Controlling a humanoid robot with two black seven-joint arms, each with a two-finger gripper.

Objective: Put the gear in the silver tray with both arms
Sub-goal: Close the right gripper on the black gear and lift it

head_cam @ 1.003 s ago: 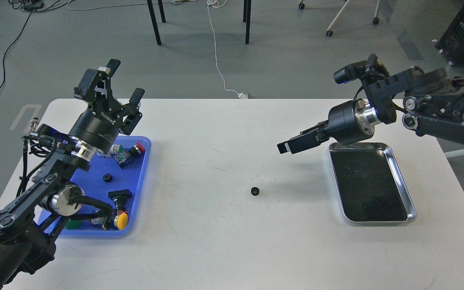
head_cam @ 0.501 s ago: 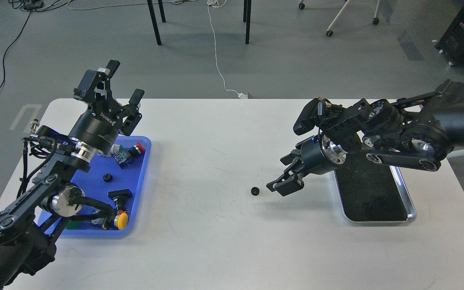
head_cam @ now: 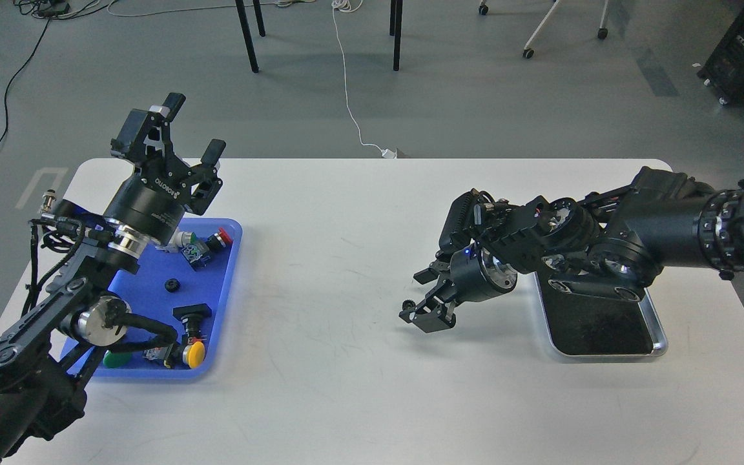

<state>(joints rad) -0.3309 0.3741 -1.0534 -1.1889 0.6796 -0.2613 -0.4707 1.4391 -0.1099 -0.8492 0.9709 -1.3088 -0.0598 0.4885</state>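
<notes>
A small black gear (head_cam: 408, 304) lies on the white table near the middle. My right gripper (head_cam: 414, 298) is low over the table and open, one finger on each side of the gear; I cannot tell if they touch it. The silver tray (head_cam: 604, 354) sits at the right, its far end hidden under my right arm. My left gripper (head_cam: 190, 131) is open and empty, raised above the far end of the blue tray (head_cam: 227, 310).
The blue tray holds a second small black gear (head_cam: 170, 284), coloured push buttons and a yellow-capped part (head_cam: 195, 352). Chair legs and cables stand on the floor beyond the table's far edge.
My right arm has swung down and to the left, from above the silver tray to the gear on the table, and its fingers have come around the gear. My left gripper has shifted slightly left.
</notes>
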